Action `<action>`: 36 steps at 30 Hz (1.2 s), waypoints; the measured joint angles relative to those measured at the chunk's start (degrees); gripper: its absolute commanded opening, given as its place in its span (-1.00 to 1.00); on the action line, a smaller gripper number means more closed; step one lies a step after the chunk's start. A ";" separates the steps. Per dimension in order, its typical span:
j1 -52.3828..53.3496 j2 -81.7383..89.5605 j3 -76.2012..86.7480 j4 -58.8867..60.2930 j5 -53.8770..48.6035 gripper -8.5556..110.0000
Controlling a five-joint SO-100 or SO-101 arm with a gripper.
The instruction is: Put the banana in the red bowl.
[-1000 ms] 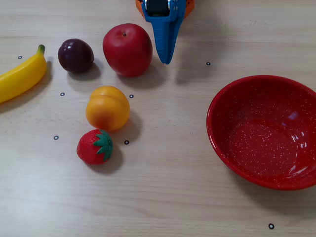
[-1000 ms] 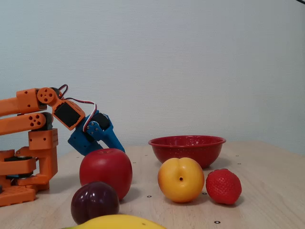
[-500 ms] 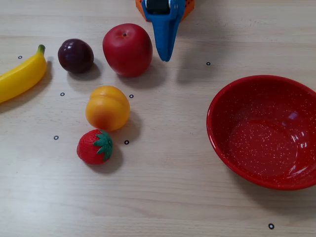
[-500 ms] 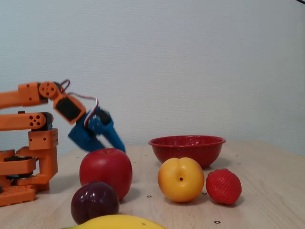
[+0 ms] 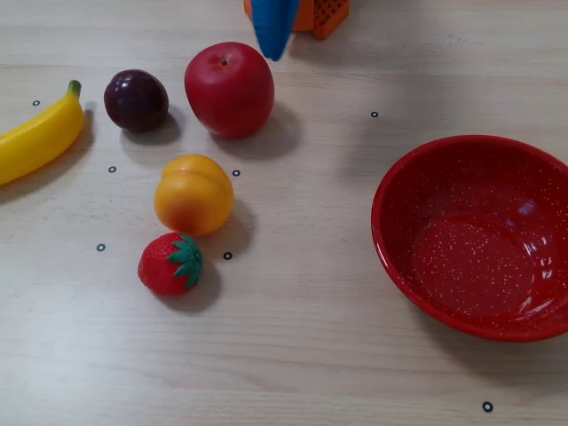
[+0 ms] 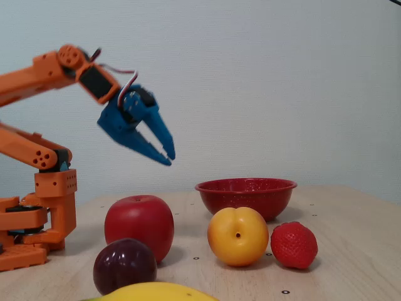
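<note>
The yellow banana (image 5: 40, 138) lies at the left edge of the table, green stem pointing up the picture; in the side fixed view only its curved back (image 6: 156, 292) shows at the bottom edge. The red bowl (image 5: 383, 226) stands empty at the right, and far back on the table in the side view (image 6: 244, 195). My blue gripper (image 6: 169, 158) hangs high in the air above and behind the red apple (image 6: 139, 226), pointing down to the right, fingers slightly parted and holding nothing. From above, just its tip (image 5: 273, 51) shows at the top edge.
A dark plum (image 5: 136, 100), a red apple (image 5: 229, 89), a yellow-orange peach (image 5: 193, 193) and a strawberry (image 5: 170, 263) sit between the banana and the bowl. The orange arm base (image 6: 37, 213) stands at the left of the side view.
The arm has swung upward, lifting the gripper from just above the table behind the apple to well above it. From above, the gripper drew back toward the top edge. Its fingers have parted slightly.
</note>
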 measured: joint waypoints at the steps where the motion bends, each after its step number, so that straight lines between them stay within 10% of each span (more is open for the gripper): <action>1: -0.97 -2.81 -2.90 0.35 1.14 -0.85; 21: -24.87 -59.59 -65.48 20.13 25.40 -0.85; 36: -46.05 -94.83 -91.58 20.13 70.66 -0.85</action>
